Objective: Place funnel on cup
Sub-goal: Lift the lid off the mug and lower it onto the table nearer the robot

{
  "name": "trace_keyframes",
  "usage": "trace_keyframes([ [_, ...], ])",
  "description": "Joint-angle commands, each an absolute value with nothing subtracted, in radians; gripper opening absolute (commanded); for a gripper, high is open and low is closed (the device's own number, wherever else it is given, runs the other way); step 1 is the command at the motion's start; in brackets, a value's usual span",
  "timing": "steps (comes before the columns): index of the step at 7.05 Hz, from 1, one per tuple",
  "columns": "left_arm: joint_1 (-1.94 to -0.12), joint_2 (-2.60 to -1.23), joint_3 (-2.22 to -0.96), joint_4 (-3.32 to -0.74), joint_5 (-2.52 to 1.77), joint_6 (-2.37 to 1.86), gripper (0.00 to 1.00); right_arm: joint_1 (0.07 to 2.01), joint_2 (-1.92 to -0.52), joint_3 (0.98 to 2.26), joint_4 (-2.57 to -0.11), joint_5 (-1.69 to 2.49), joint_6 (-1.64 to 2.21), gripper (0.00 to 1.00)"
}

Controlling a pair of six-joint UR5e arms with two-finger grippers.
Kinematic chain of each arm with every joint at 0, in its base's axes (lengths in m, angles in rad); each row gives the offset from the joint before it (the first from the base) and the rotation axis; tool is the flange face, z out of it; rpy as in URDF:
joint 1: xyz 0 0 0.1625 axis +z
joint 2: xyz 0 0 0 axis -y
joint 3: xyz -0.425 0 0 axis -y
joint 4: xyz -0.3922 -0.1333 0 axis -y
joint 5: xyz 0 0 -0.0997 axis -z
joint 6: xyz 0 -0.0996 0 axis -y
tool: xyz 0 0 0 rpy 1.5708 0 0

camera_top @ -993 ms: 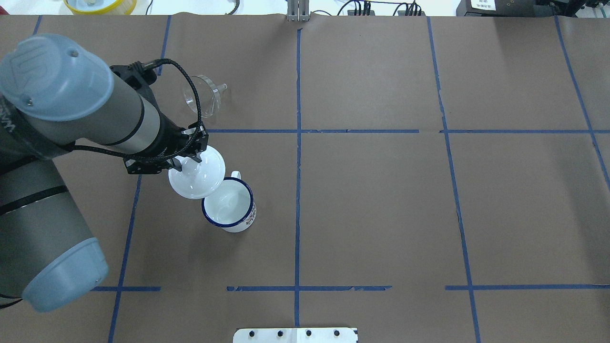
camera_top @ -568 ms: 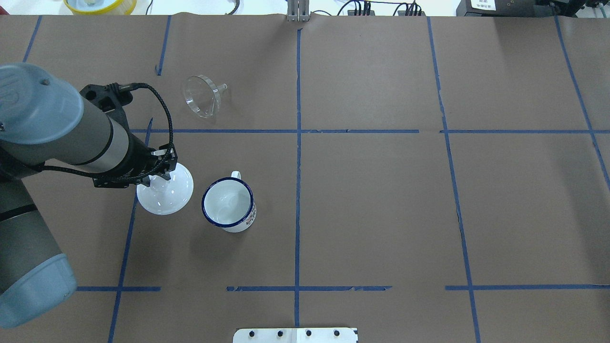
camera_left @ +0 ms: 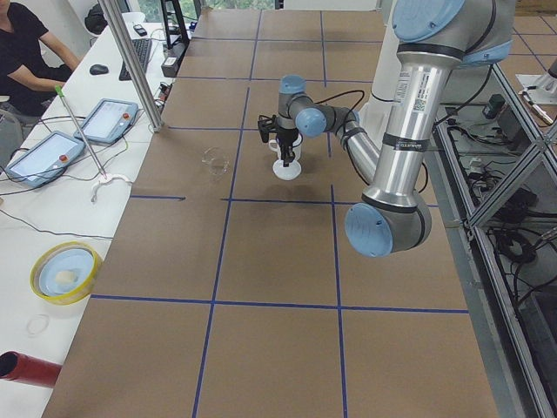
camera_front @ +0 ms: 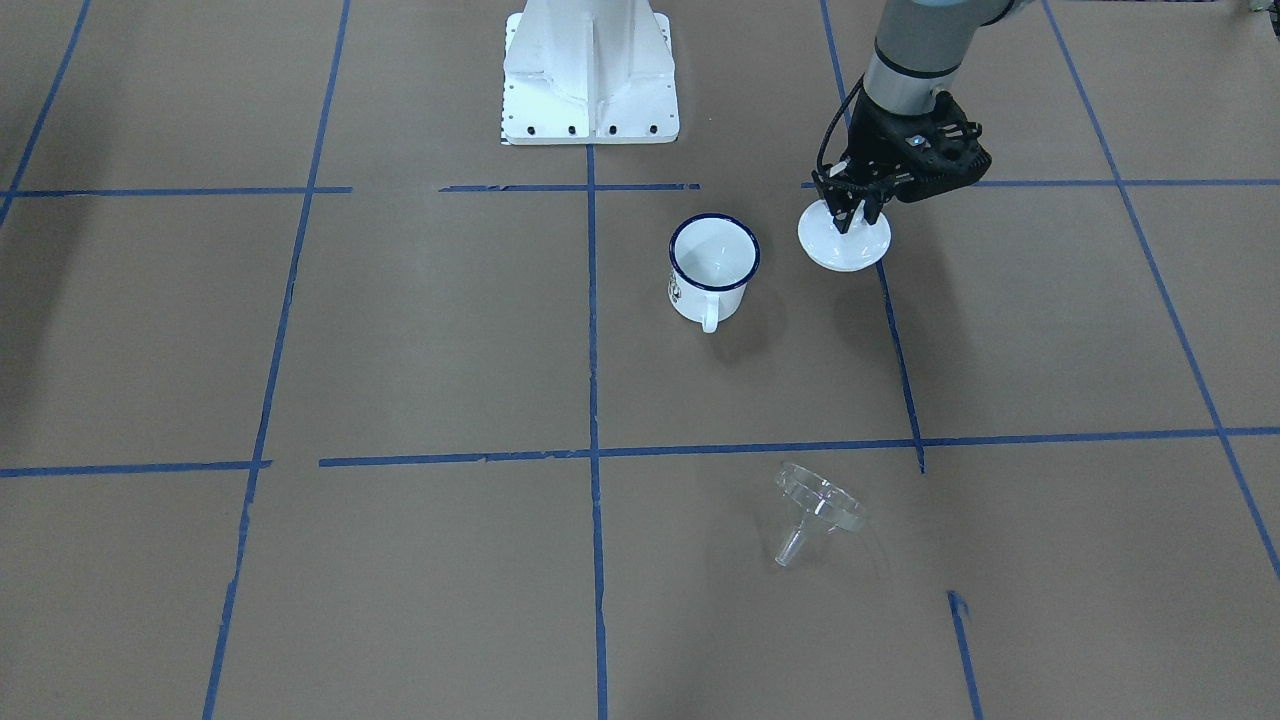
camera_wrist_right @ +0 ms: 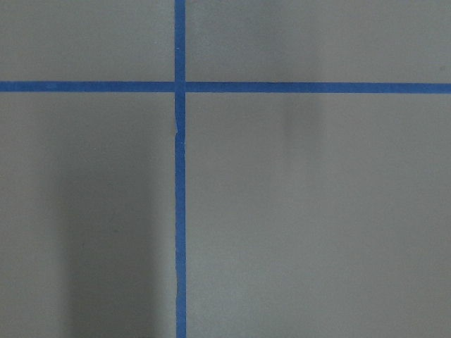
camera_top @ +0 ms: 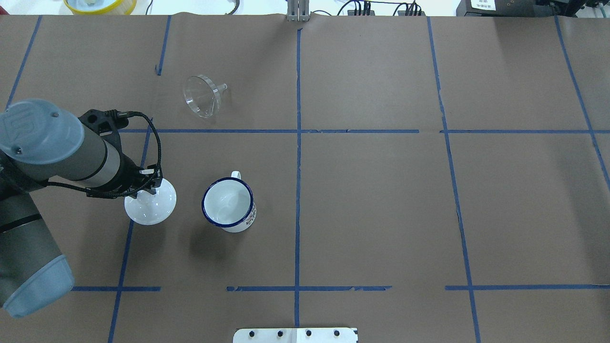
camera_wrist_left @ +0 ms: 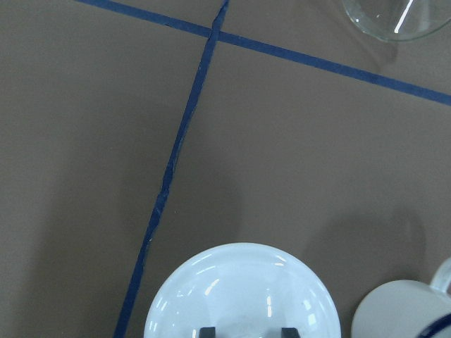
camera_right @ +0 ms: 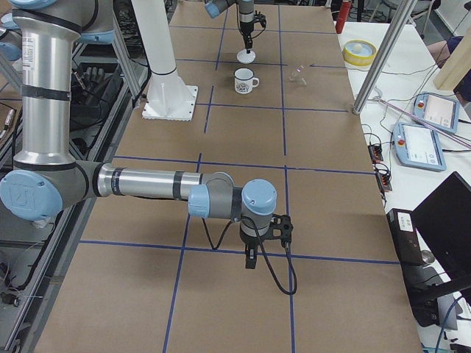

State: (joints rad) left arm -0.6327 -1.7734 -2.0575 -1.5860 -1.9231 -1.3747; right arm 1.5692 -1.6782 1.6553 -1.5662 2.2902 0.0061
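Note:
The clear funnel [camera_top: 202, 95] lies on its side on the brown table, spout to the right, well beyond the cup; it also shows in the front view [camera_front: 815, 510]. The white cup [camera_top: 228, 202] with a blue rim stands upright, open and empty, also in the front view [camera_front: 712, 265]. My left gripper [camera_top: 147, 190] is shut on the knob of a round white lid [camera_top: 150, 206], held low to the cup's left, apart from it. The left wrist view shows the lid [camera_wrist_left: 243, 296], the cup's edge [camera_wrist_left: 409, 310] and the funnel's rim [camera_wrist_left: 394, 17]. My right gripper [camera_right: 250, 257] shows only in the exterior right view, empty, and I cannot tell whether it is open or shut.
Blue tape lines [camera_top: 298, 131] grid the brown paper. The robot's white base plate [camera_front: 590, 70] sits at the near edge. A yellow bowl [camera_top: 100, 5] lies beyond the far left edge. An operator [camera_left: 26, 52] sits at the side bench.
My left gripper has carried the white lid from over the cup's rim leftward and back toward the robot, clear of the cup. Cup and funnel have not moved.

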Motion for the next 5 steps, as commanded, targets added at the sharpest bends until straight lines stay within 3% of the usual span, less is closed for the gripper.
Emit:
trace_keyframes([
  [1, -0.597, -1.729, -2.003, -1.677, -1.956, -1.379, 0.0, 1.569, -1.678, 1.657, -1.566, 2.29, 0.006, 1.0],
  [4, -0.563, -1.727, -1.988, -1.681, -1.997, -1.385, 0.01, 1.569, -1.678, 1.655, -1.566, 2.29, 0.006, 1.0],
  [5, -0.563, -1.726, -1.987, -1.707, -1.997, -1.381, 0.99, 1.569, -1.678, 1.655, -1.566, 2.29, 0.006, 1.0],
])
